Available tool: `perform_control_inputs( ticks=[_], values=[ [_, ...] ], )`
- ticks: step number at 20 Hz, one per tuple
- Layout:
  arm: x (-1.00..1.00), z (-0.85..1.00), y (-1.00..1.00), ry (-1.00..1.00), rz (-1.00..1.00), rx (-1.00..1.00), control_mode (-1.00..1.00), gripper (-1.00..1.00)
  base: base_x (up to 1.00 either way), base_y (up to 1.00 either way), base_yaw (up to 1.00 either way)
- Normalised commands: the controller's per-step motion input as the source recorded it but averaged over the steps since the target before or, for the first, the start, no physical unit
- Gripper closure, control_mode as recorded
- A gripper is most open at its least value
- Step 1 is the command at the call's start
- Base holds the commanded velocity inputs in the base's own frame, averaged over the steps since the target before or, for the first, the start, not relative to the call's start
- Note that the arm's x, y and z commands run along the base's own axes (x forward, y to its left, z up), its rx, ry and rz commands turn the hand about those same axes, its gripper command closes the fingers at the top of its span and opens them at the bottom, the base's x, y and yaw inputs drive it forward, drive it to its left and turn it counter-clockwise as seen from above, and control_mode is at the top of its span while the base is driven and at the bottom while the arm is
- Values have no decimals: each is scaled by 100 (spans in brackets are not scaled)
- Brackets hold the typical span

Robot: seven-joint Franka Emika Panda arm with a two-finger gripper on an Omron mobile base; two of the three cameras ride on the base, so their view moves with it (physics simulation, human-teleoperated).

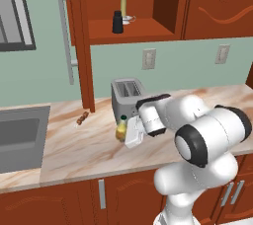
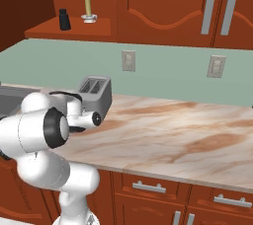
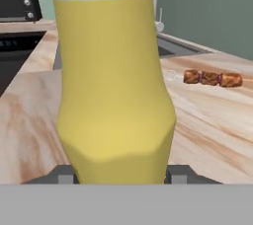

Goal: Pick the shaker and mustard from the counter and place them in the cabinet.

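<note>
On the counter (image 1: 74,150), mustard (image 3: 112,86) between gripper (image 3: 118,174) fingertips.

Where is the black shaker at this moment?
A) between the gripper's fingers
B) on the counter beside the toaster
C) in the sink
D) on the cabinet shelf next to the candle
D: the shaker stands on the cabinet shelf beside the candle.

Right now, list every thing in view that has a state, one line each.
shaker: upright on the cabinet shelf, beside the candle.
mustard: upright on the counter, between the gripper's fingers.
gripper: shut on the mustard.
cabinet: door open, shelf niche exposed.
toaster: slots empty.
skewer: lying flat on the counter.
</note>
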Motion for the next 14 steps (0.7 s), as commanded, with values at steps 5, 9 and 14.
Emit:
perform_control_inputs(
  ticks=[5, 9, 14],
  values=[
    [-7, 61, -2, -7, -1, 5, -100, 100, 0, 0, 0],
    [-13, 67, 1, -7, -3, 5, -100, 100, 0, 0, 0],
    [-13, 40, 9, -4, -6, 4, -100, 100, 0, 0, 0]
  ],
)
